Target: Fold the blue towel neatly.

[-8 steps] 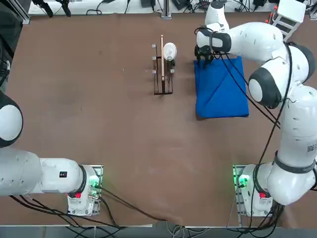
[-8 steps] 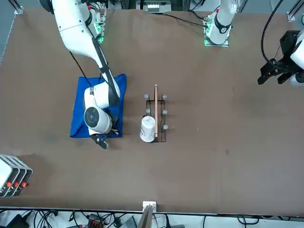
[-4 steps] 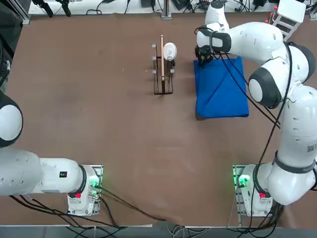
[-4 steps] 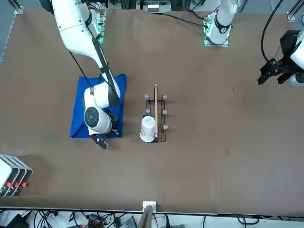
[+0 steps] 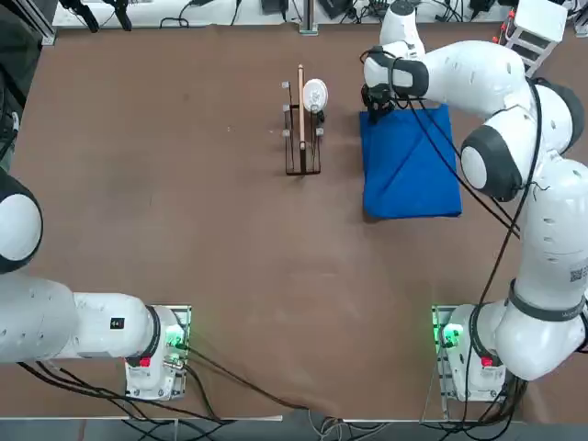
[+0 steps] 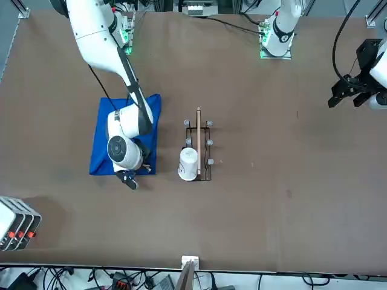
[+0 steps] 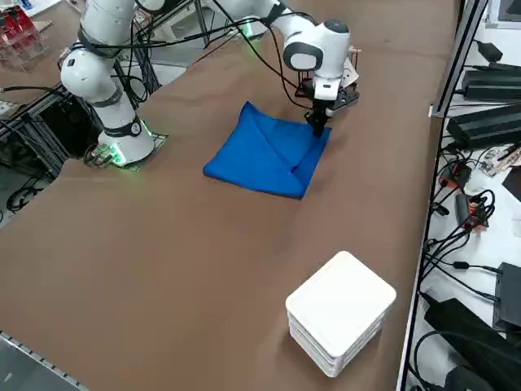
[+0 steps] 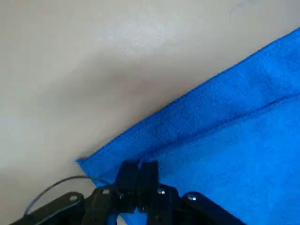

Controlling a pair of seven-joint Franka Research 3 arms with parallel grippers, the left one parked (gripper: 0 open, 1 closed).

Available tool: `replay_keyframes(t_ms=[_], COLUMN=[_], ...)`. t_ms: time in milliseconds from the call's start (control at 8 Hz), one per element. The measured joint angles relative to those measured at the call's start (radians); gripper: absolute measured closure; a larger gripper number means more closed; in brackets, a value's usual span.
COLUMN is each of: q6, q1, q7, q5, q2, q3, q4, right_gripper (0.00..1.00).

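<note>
We see one working gripper, the right gripper (image 8: 139, 165), with its two black fingers brought together and practically no opening between them. They are right at one corner of the blue towel (image 8: 211, 154), over its edge; we cannot tell whether any cloth is pinched between them.

We count one towel. It lies flat on the brown table (image 5: 230, 239), in the far right part as the robot looks at it, under the end of the right arm (image 5: 542, 230). A single crease runs slantwise across it, and in the wrist view one pointed corner shows just beside the fingers. Part of the towel is hidden under the arm. One black cable (image 5: 478, 196) crosses above the cloth in the top view, with a thinner run beside it.

To the left of the towel, apart from it, we find one dark wire rack (image 6: 207, 151), with one pale wooden rod (image 6: 198, 136) along its length. We count five small white knobs on it in the front view. One white cup-like cylinder (image 6: 188, 164) stands at the rack's far right side.

Farther out, near the table's far edge and right of the towel, we see one white stacked block (image 7: 340, 309), well apart from the cloth.
</note>
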Motion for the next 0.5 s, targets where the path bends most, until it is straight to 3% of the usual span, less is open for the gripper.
replay_keyframes(t_ms=[500], q6=[0.0], q1=[0.006], q7=[0.0], q5=[0.0], q2=[-0.001], q3=[0.004], q4=[0.043], right_gripper=[0.98])
